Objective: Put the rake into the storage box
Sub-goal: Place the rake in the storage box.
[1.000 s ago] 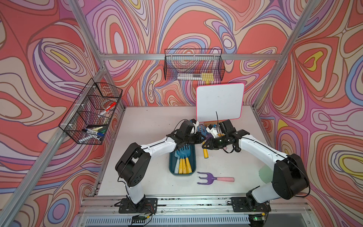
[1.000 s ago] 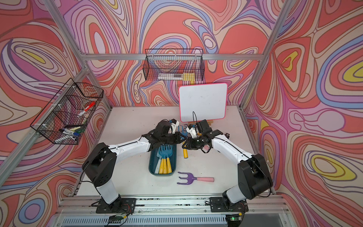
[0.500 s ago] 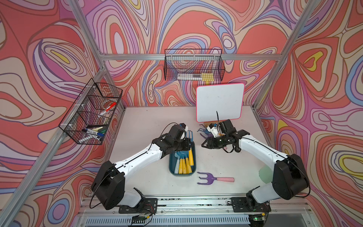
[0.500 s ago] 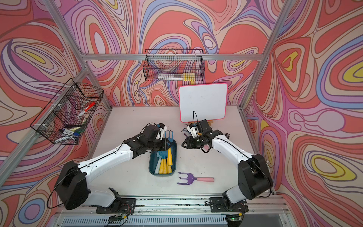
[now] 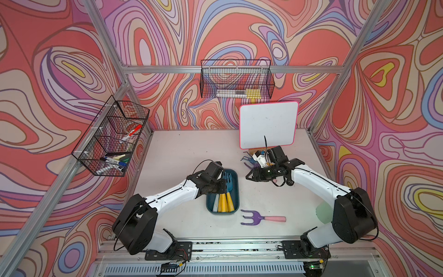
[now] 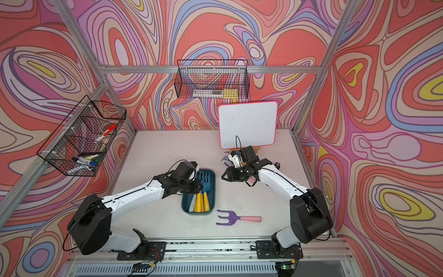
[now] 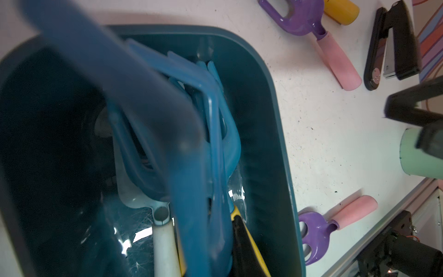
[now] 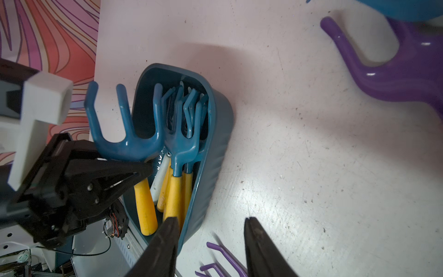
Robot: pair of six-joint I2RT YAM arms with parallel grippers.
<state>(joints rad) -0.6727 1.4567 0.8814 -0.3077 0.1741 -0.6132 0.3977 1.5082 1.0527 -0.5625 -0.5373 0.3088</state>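
Observation:
My left gripper is shut on the neck of the rake, which has a blue head and a yellow handle. It holds the rake low over the arm-side edge of the storage box, a dark teal tray. In the left wrist view the rake is a blur across the tray. Several more blue rakes with yellow handles lie inside the tray. My right gripper stands open and empty to the right of the tray, above the table.
A purple rake with a pink handle lies in front of the tray. More purple tools lie by the whiteboard. Two wire baskets hang on the walls. A green cup stands by the right arm.
The two grippers were together at the rake's handle. The right gripper opened and let go, and the left arm drew back with the rake over the storage box.

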